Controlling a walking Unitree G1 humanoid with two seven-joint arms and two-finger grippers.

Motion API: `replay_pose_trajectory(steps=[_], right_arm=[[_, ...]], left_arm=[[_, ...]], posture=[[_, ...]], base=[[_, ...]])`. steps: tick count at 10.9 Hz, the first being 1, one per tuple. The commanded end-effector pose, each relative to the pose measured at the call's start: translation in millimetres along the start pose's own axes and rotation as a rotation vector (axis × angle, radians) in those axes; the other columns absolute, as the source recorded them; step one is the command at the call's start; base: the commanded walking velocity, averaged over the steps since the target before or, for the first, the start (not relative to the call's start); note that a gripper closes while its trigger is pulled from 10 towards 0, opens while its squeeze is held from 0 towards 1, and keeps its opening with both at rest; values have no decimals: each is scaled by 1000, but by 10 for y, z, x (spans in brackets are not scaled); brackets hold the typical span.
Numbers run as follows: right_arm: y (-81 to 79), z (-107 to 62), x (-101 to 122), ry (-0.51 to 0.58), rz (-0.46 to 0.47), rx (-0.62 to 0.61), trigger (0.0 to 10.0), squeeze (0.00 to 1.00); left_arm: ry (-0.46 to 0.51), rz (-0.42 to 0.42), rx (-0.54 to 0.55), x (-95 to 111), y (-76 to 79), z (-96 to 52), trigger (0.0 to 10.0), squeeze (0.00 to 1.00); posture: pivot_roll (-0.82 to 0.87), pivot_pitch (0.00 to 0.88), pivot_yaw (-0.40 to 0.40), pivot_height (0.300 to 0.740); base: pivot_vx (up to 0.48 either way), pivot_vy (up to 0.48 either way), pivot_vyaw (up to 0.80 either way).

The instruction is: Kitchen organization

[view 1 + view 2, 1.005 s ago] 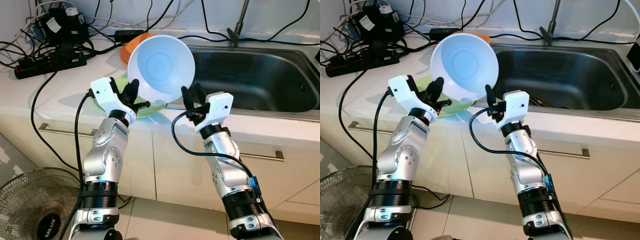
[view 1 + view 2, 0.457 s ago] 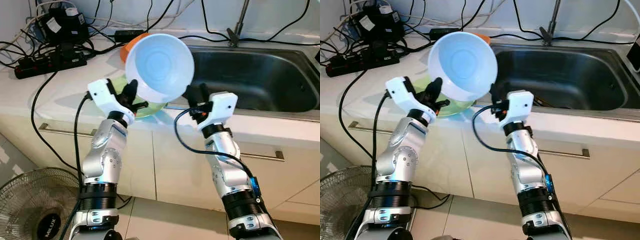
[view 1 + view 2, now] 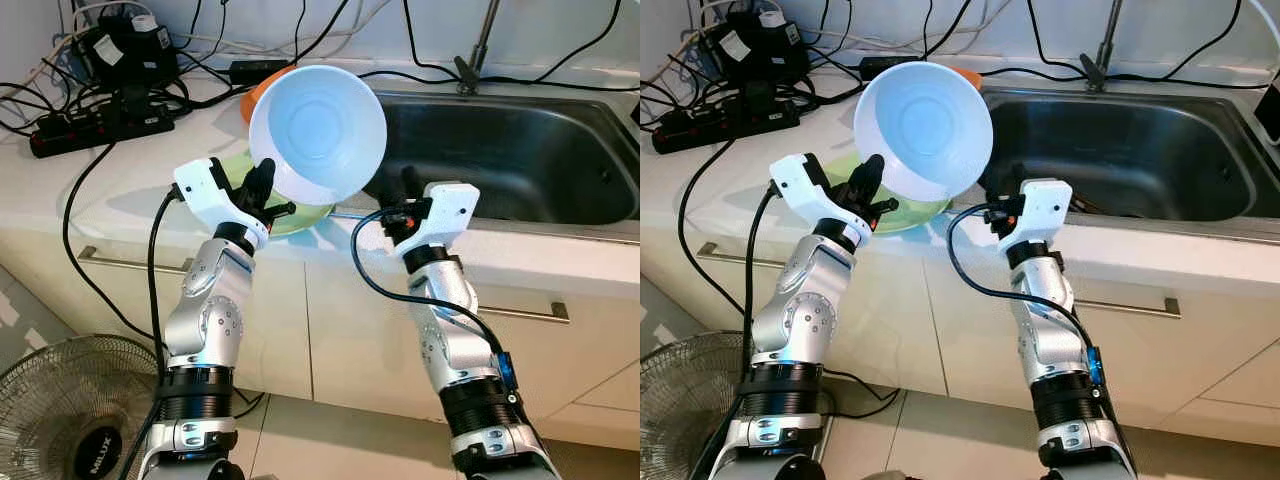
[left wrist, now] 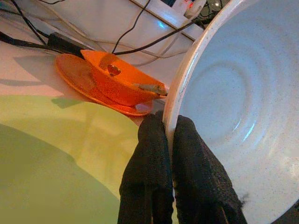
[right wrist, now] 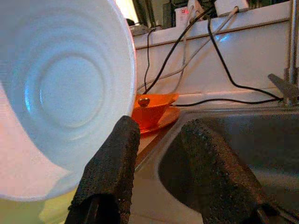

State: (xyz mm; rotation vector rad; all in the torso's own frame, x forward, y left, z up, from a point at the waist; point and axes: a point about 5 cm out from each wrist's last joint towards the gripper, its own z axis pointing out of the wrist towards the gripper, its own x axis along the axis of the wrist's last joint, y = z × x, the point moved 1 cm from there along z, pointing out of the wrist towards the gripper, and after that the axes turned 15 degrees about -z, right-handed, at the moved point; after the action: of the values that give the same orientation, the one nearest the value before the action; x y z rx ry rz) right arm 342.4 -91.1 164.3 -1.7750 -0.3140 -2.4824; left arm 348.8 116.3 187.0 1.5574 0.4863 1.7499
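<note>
**White bowl held tilted beside the kitchen sink**

The robot's left hand (image 3: 262, 187) pinches the rim of a large white bowl (image 3: 318, 133), one black finger (image 4: 148, 158) on the outer face of the rim and the other on the inner face, both pressed tight against it. The bowl is lifted off the table (image 3: 120, 190) and stands tipped on edge, its hollow facing the camera, just to the left of the steel sink (image 3: 500, 150) and overlapping the sink's near left corner.

The right hand (image 3: 398, 193) hangs at the bowl's lower right edge, over the sink's front rim. Its two fingers (image 5: 114, 161) stand moderately apart, holding nothing; one lies just beside the bowl's rim, though whether it touches cannot be told, and the other reaches toward the sink basin.

Under the bowl, left of the sink, a pale green plate (image 3: 902, 213) lies flat on the table. Behind it, an orange bowl sitting on an orange plate (image 4: 110, 84) rests near the sink's far left corner. Farther left of the sink, black power strips and tangled cables (image 3: 100, 110) crowd the back of the table. The faucet (image 3: 478, 50) rises behind the sink. A floor fan (image 3: 75, 420) stands on the floor below, well left of the sink.
</note>
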Motion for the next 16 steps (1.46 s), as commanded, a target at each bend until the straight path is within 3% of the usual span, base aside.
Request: replay_pose_trajectory(steps=[1,4,7,16], right_arm=[[-22,3,25,5,19,14,10000,0],[-45,-7,27,6,57,44,10000,0],[-117,-8,48,15,92,84,10000,0],[-131,-17,16,-5,114,98,10000,0]], left_arm=[[73,1,-17,132,39,5,10000,0],[100,5,6,171,8,15,10000,0],[73,7,-21,105,52,14,10000,0],[9,-16,-80,-16,110,-6,10000,0]], posture=[[76,0,68,740],[73,0,70,740],[73,0,72,740],[76,0,67,740]], base=[[0,0,0],[0,0,0],[0,0,0],[0,0,0]])
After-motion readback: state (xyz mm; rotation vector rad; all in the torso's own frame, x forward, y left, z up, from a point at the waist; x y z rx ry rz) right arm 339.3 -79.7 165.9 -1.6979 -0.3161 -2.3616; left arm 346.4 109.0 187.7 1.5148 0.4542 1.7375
